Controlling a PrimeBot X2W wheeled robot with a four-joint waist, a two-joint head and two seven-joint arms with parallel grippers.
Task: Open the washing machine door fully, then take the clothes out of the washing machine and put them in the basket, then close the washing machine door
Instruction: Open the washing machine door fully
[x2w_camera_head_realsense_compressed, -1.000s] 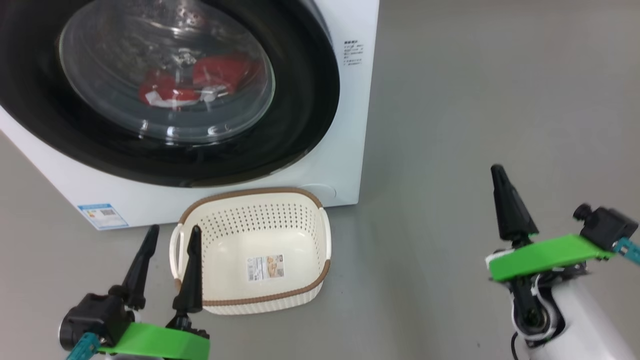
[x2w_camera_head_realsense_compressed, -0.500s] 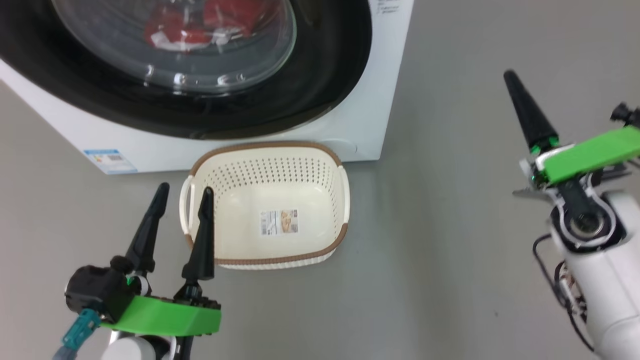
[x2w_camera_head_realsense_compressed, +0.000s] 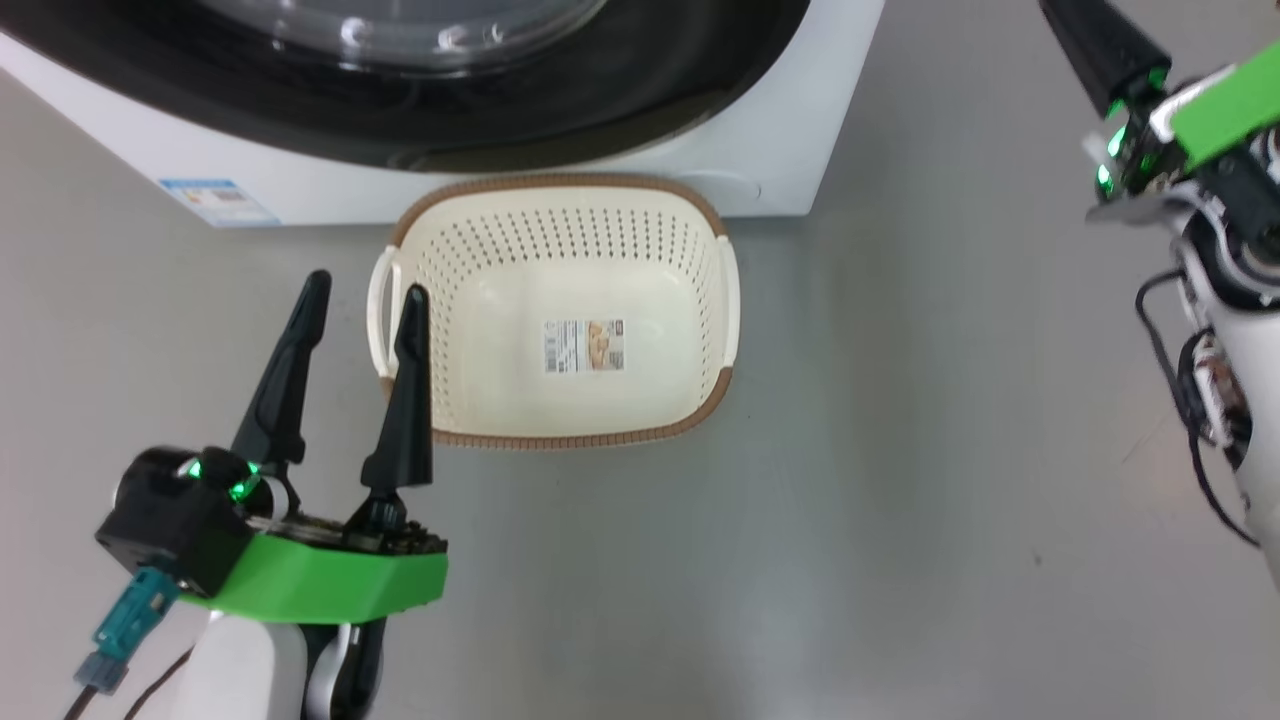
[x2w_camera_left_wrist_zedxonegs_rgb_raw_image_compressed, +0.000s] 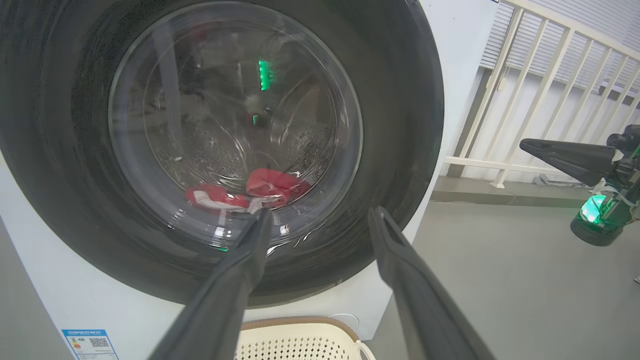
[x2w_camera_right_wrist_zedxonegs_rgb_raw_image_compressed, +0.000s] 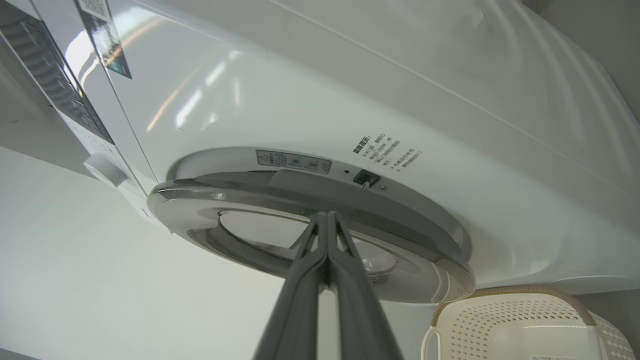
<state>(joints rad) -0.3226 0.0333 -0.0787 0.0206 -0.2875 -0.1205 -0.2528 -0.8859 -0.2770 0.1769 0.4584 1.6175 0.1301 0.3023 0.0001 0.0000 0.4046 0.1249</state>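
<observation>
Washing machine door (x2w_camera_left_wrist_zedxonegs_rgb_raw_image_compressed: 235, 125) looks shut on the washing machine (x2w_camera_head_realsense_compressed: 790, 130), clothes (x2w_camera_left_wrist_zedxonegs_rgb_raw_image_compressed: 250, 192) low in the drum behind the glass, basket (x2w_camera_head_realsense_compressed: 560, 182) empty on the floor just in front; left gripper (x2w_camera_head_realsense_compressed: 366, 283) spread, empty, right gripper (x2w_camera_right_wrist_zedxonegs_rgb_raw_image_compressed: 327, 220) pressed together, empty, aimed at the door's rim. Door probably stiff, hinged, glossy and slippery, so hook behind the rim on the latch side; clothes soft, light, limp, so pinch a bunched fold. Count: one door, one basket, two red lumps, garment number unclear.
</observation>
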